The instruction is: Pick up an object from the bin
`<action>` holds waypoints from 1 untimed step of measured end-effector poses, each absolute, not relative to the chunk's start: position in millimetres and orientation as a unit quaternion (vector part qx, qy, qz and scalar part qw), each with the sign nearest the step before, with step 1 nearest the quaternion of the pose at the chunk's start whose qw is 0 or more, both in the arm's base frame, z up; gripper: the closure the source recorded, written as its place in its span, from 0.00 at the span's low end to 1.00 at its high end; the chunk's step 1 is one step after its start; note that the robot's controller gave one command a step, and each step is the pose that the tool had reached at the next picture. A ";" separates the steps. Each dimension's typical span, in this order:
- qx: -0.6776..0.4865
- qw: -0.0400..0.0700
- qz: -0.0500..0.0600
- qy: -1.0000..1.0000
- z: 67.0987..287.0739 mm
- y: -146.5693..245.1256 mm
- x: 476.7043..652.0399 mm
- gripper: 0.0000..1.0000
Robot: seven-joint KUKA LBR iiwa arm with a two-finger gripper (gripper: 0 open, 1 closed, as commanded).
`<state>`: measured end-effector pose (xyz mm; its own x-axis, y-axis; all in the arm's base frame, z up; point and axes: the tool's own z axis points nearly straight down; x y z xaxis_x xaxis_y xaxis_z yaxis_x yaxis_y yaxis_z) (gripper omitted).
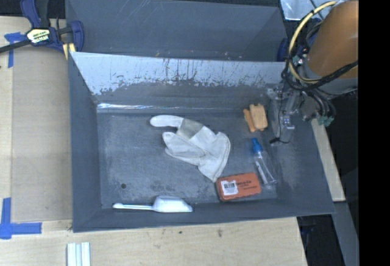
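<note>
From the overhead camera I see the end effector [284, 126] at the right side of the bin [85, 137]. It is just beside a small tan block [256, 117] and near a clear tube with a blue cap [261, 160], and I cannot tell whether it is spread or pressed together. A crumpled white glove [196, 144] lies mid-bin, with an orange box [239, 186] and a white scoop [157, 204] along the front.

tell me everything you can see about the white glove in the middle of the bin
The white glove looks like soft fabric. It lies crumpled on the bin floor, near the middle. One finger sticks out toward the left at its upper end. The rest is bunched in folds, with a greyish patch near the top. Its lower right edge comes close to the orange packet; whether they touch cannot be told. Nothing lies on top of it.
</note>
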<state>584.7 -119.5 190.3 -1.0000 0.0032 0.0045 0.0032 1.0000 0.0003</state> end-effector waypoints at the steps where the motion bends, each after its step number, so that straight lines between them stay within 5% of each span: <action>1: 0.000 -0.002 0.001 -1.000 195.3 -119.1 586.5 0.00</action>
<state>586.5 -119.1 195.3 -1.0000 0.0009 -0.0041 0.0009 1.0000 -0.0010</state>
